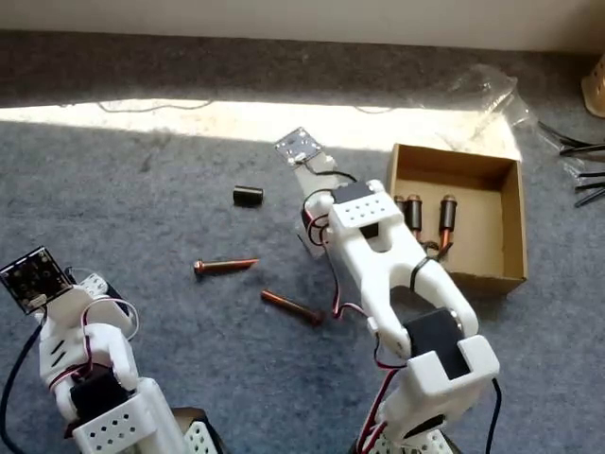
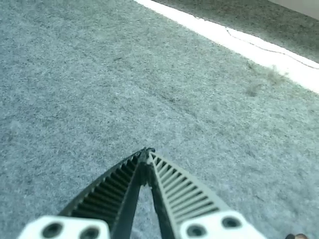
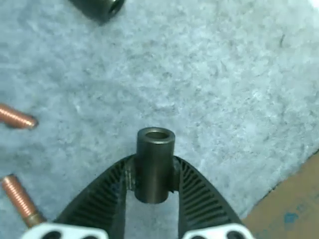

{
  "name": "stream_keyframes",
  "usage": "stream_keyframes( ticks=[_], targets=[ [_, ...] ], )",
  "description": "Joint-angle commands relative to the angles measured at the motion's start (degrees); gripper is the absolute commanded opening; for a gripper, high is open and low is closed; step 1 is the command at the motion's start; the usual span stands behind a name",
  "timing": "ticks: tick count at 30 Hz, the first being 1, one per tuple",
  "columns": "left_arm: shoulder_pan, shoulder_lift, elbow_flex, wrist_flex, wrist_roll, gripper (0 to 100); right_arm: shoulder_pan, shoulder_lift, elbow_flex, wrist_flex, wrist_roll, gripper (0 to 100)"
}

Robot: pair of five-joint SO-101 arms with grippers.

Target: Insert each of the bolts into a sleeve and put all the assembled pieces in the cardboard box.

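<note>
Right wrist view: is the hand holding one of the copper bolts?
No, the right hand is clamped on a dark sleeve, while two bolts lie loose on the carpet.

copper bolts point(image 1: 225, 266), dark sleeve point(image 3: 155, 164), brown cardboard box point(image 1: 513, 222), grey carpet point(image 1: 142, 218).

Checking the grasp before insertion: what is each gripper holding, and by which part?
Right gripper holds a sleeve by its side wall, open end past the fingers. Left gripper is shut, holding nothing.

High camera: overhead, looking down over grey carpet point(image 1: 170, 236). Wrist cameras: close above carpet, angled forward and down. Right wrist, high views share loose bolts point(image 1: 227, 266).
</note>
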Motion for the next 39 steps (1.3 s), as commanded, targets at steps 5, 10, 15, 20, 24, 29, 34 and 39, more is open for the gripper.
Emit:
stream_keyframes(
  ticks=[5,10,15,20,24,29,34,39],
  targets=[
    [2.77,-0.66,-0.04,-1.14,-0.44,2,0.92,-18.86,-0.4,5.67,-1.67,0.5],
    [3.91,-0.66,0.04,-1.14,-0.44,2,0.92,-31.78,2.42,9.98,-1.67,0.5],
    [6.11,-0.66,0.13,-1.05,-4.04,2,3.3,-44.26,8.92,10.86,-1.85,0.5],
    [10.59,-0.57,1.71,-1.23,-11.6,2,5.93,-55.43,16.4,10.86,-4.31,0.5],
    [12.09,-0.57,1.89,-1.23,-11.69,2,5.93,-62.46,21.58,10.86,-4.22,0.5],
    [12.26,-0.57,1.63,-1.32,-11.69,1,5.93,-69.49,28.18,10.86,-4.4,0.5],
    [13.32,-0.57,1.27,-0.97,-17.14,2,5.85,-76.79,36.18,7.69,-4.48,0.5],
    [18.86,-0.57,-2.59,5.63,-23.38,2,5.85,-84.35,46.73,1.8,-4.48,0.5]
  ],
)
